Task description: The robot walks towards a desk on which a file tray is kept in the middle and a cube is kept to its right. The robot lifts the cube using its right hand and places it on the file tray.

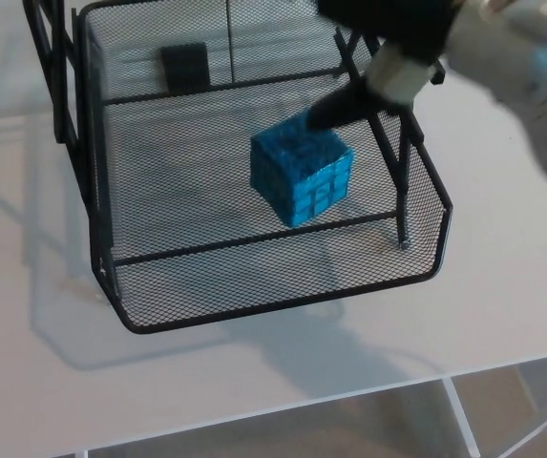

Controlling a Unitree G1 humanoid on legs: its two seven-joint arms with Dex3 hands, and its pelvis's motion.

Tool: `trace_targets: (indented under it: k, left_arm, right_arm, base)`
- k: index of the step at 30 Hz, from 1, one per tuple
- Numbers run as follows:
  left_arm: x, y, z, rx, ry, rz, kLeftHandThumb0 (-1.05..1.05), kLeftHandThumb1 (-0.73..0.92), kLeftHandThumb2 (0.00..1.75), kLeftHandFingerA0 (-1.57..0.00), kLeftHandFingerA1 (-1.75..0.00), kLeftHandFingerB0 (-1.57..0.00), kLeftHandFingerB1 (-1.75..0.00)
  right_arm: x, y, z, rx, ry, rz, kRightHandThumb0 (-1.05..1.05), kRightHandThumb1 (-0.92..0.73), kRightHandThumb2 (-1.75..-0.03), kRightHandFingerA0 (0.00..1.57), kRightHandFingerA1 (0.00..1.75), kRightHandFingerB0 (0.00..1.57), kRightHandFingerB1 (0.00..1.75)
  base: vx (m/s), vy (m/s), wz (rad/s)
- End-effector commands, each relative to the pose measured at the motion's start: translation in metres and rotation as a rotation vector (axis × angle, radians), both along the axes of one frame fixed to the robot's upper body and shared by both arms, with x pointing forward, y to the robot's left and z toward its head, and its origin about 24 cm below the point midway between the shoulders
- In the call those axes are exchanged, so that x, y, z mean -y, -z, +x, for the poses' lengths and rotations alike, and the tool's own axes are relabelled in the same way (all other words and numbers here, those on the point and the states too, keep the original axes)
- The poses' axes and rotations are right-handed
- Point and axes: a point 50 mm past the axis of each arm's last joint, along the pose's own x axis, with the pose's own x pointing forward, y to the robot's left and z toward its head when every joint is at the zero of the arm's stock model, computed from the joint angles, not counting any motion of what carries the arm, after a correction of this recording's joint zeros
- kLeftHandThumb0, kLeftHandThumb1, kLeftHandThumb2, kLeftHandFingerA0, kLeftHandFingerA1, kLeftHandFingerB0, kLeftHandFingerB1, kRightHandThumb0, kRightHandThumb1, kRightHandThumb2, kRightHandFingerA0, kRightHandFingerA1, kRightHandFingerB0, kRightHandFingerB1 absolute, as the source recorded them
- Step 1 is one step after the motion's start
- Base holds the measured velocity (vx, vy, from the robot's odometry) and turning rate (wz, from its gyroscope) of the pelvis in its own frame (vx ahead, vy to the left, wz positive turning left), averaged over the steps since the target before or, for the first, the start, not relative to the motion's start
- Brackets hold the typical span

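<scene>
Around the cube [302, 174], room lies open overhead and toward 6 o'clock, up to the low front wall of the file tray [283, 298]. Posts [399, 172] block 3 o'clock, the right hand [378, 81] 1 o'clock.

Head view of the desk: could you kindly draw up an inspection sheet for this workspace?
Surface: white desk, bare around the tray.
Job's things: blue cube sits tilted on the mesh floor of the black wire file tray, right of its middle.
Clutter: small black rectangle at the tray's rear, possibly part of it.
Hands: right hand is over the tray's right rear, reaching the cube's top back edge; grip unclear. Left hand not in view.
Cables: nothing seen.
Surroundings: floor below the desk's near edge.
</scene>
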Motion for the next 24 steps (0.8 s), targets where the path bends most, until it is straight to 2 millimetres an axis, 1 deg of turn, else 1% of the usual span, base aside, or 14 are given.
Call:
trace_targets:
  k: [1, 3, 4, 7, 8, 9, 10, 11, 13, 18, 19, 22, 23, 24]
  left_arm:
    - [-0.006, -0.004, -0.005, 0.002, 0.014, 0.034, -0.83, 0.37, 1.64, -0.70, -1.21, -0.54, -1.14]
    - [-0.006, -0.004, -0.005, 0.002, -0.010, 0.029, -0.77, 0.34, 1.69, -0.69, -1.23, -0.56, -1.16]
    - [-0.007, -0.004, -0.006, 0.000, -0.020, 0.035, -0.60, 0.65, 1.56, -1.06, -1.29, -0.60, -1.05]
    - [-0.007, -0.005, -0.006, 0.004, -0.011, 0.029, -0.59, 0.66, 1.57, -0.97, -1.25, -0.54, -1.02]
    - [-0.007, -0.004, -0.005, 0.003, -0.023, 0.031, -0.73, 0.27, 1.72, -0.70, -1.33, -0.52, -1.26]
    - [-0.006, -0.003, -0.008, -0.005, -0.030, 0.027, -0.65, 0.61, 1.56, -1.03, -1.29, -0.59, -1.06]
    - [-0.005, -0.002, -0.012, -0.009, -0.013, 0.026, -0.65, 0.60, 1.55, -1.04, -1.29, -0.59, -1.05]
    - [-0.006, -0.002, -0.015, -0.020, -0.007, 0.039, -0.65, 0.64, 1.56, -0.94, -1.22, -0.53, -1.01]
    - [-0.006, -0.002, -0.017, -0.023, 0.020, 0.039, -0.80, 0.35, 1.67, -0.69, -1.19, -0.57, -1.13]
    - [-0.008, -0.003, -0.020, -0.051, 0.036, 0.058, -0.82, 0.37, 1.62, -0.68, -1.17, -0.55, -1.10]
    - [-0.008, -0.003, -0.019, -0.034, 0.009, 0.043, -0.70, 0.62, 1.55, -0.91, -1.23, -0.44, -0.99]
    - [-0.010, -0.005, -0.016, -0.016, -0.011, 0.033, -0.73, 0.60, 1.58, -0.99, -1.30, -0.52, -1.05]
    - [-0.010, -0.006, -0.014, -0.023, -0.005, 0.040, -0.63, 0.65, 1.56, -0.87, -1.20, -0.49, -0.99]
    - [-0.010, -0.006, -0.015, -0.027, -0.004, 0.043, -0.77, 0.33, 1.71, -0.67, -1.22, -0.54, -1.14]
  right_arm:
    - [0.057, -0.056, -0.029, -0.044, 0.041, 0.162, -0.94, -0.56, -0.80, 0.00, 0.06, 0.00, 0.05]
    - [0.106, -0.073, -0.044, -0.011, 0.135, 0.314, -0.93, -0.53, -0.79, 0.00, 0.05, 0.04, 0.00]
    - [0.140, -0.081, -0.058, 0.016, 0.221, 0.418, -0.92, -0.52, -0.79, 0.00, 0.02, 0.09, 0.04]
    - [0.205, -0.083, -0.090, 0.123, 0.362, 0.550, -0.82, -0.45, -0.73, 0.00, 0.05, 0.00, 0.06]
    - [0.216, -0.082, -0.096, 0.124, 0.406, 0.582, -0.79, -0.45, -0.75, 0.00, 0.06, 0.09, 0.15]
    - [0.245, -0.074, -0.111, 0.127, 0.521, 0.664, -0.79, -0.44, -0.76, 0.00, 0.04, 0.08, 0.15]
    - [0.269, -0.065, -0.126, 0.122, 0.608, 0.753, -0.69, -0.42, -0.79, 0.00, 0.14, 0.05, 0.33]
    - [0.287, -0.055, -0.138, 0.150, 0.638, 0.801, -0.60, -0.57, -0.74, 0.02, 0.39, 0.08, 0.38]
    - [0.306, -0.044, -0.150, 0.158, 0.758, 0.839, -0.59, -0.64, -0.60, 0.14, 0.44, 0.12, 0.33]
    - [0.377, 0.037, -0.211, 0.373, 1.072, 1.096, -0.54, -0.61, -0.58, 0.36, 0.50, 0.30, 0.32]
    - [0.389, 0.064, -0.232, 0.443, 1.202, 1.168, -0.49, -0.62, -0.58, 0.39, 0.45, 0.32, 0.31]
    - [0.409, 0.108, -0.258, 0.523, 1.347, 1.272, -0.45, -0.62, -0.59, 0.42, 0.47, 0.33, 0.33]
    - [0.415, 0.132, -0.265, 0.594, 1.383, 1.325, -0.49, -0.48, -0.80, 0.49, 0.66, 0.34, 0.50]
    - [0.417, 0.147, -0.272, 0.627, 1.425, 1.376, -0.46, -0.49, -0.81, 0.46, 0.65, 0.36, 0.49]
  base:
    - [0.00, 0.000, 0.00]
    - [0.00, 0.000, 0.00]
    - [0.00, 0.000, 0.00]
    - [0.00, 0.000, 0.00]
    - [0.00, 0.000, 0.00]
    - [0.00, 0.000, 0.00]
    - [0.00, 0.000, 0.00]
    - [0.00, 0.000, 0.00]
    - [0.00, 0.000, 0.00]
    - [0.00, 0.000, 0.00]
    - [0.00, 0.000, 0.00]
    - [0.00, 0.000, 0.00]
    - [0.00, 0.000, 0.00]
    - [0.00, 0.000, 0.00]
